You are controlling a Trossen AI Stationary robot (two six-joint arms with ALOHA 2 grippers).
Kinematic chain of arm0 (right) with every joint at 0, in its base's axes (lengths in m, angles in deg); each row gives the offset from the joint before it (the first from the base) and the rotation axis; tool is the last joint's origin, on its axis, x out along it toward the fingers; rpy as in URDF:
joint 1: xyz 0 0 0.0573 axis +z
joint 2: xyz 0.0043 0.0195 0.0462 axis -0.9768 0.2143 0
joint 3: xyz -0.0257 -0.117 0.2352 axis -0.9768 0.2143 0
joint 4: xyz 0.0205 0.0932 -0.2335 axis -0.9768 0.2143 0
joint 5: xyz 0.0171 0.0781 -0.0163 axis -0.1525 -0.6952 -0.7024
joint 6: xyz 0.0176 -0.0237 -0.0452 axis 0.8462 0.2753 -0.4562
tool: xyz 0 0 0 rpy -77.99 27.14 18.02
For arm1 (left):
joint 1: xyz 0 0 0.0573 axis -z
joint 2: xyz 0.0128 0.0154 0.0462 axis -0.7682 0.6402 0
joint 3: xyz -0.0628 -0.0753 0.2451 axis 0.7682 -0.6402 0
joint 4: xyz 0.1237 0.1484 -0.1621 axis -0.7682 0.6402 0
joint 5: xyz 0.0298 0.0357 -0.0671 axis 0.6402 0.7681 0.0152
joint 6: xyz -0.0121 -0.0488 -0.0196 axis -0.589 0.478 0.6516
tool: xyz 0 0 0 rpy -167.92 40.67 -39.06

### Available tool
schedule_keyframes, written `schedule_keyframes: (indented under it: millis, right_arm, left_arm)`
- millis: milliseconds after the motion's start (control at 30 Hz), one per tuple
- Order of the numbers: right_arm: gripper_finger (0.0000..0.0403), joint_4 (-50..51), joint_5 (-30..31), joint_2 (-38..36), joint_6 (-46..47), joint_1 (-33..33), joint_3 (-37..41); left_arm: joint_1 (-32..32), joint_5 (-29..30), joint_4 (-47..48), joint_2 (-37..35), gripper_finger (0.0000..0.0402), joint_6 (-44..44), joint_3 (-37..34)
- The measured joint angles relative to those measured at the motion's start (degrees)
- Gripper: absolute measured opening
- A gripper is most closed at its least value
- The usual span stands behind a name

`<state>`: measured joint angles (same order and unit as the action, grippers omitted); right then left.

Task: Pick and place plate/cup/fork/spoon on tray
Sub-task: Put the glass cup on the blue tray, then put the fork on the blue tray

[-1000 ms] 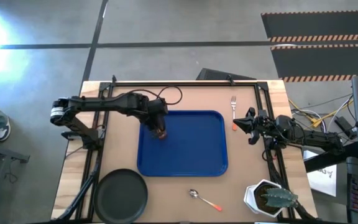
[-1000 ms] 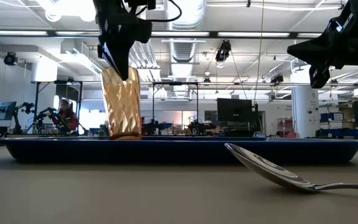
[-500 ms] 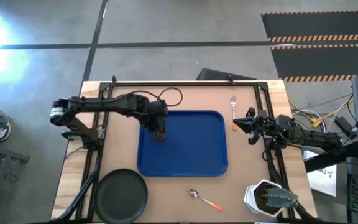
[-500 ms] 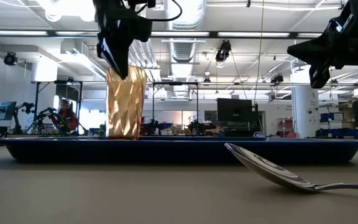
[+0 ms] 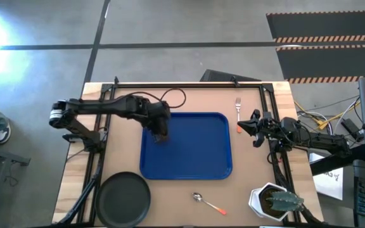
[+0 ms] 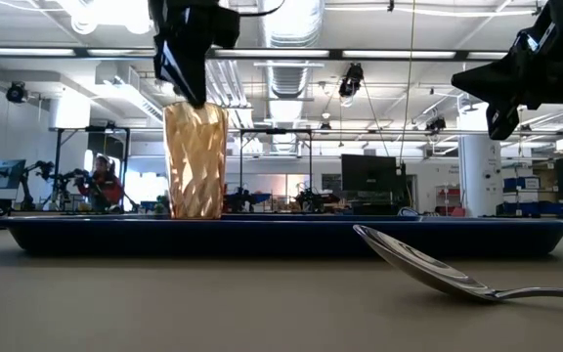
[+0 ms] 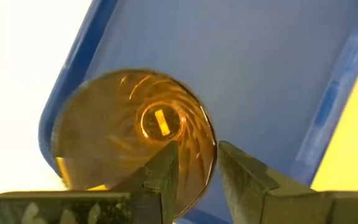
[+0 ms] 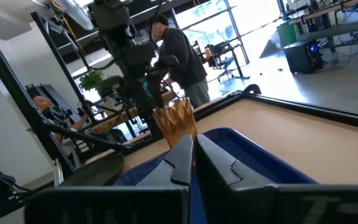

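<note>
The amber cup point(image 6: 195, 161) stands upright on its base on the blue tray point(image 5: 189, 158), near the tray's far left corner. My left gripper point(image 7: 197, 171) hangs just above it, slightly open, one finger over the cup's inside and one outside its rim point(image 7: 211, 149). My right gripper point(image 5: 253, 130) is shut and empty, in the air beside the tray's right edge. The silver fork point(image 5: 238, 107) lies on the table beyond it. The black plate point(image 5: 123, 199) and the orange-handled spoon point(image 5: 209, 203) lie on the table near the front edge. My left gripper points down with its fingertips point(image 6: 194, 98) level with the top of the cup's rim, one on each side of the wall. I cannot tell whether they touch the rim. The cup stands on the tray by itself, upright.
A white hexagonal plant pot point(image 5: 272, 201) stands at the table's near right corner. Black frame rails run along the table's left, far and right sides. The tray's middle and right part are bare blue. A person point(image 8: 179, 50) stands in the room beyond the table.
My left gripper has set the cup down: the cup was tilted with a finger reaching down inside it, and now it stands upright on the tray. The gripper has risen until its fingertips are at the rim.
</note>
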<state>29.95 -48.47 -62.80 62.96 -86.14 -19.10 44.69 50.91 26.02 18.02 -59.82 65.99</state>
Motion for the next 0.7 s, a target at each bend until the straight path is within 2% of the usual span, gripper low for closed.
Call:
schedule_keyframes:
  millis: [300, 467, 567, 700]
  right_arm:
    - [0.0009, -0.33, -0.02, 0.00, 0.07, -0.01, -0.01]
    - [0.0009, -6.18, -0.02, 0.00, 0.06, -0.01, 0.00]
    - [0.0009, -10.79, 0.00, 0.00, -0.60, -0.02, -0.01]
    - [0.0009, -12.46, -0.03, 0.00, -0.42, -0.02, -0.28]
  left_arm:
    - [1.24, 0.02, -0.04, -0.21, 0.0094, -0.10, 6.64]
    - [3.40, 1.56, -1.00, -1.17, 0.0093, -0.13, 10.05]
    - [5.19, 6.98, -2.07, -3.15, 0.0093, -0.48, 10.22]
    - [8.06, 18.00, -2.44, -7.41, 0.0093, 0.59, 9.07]
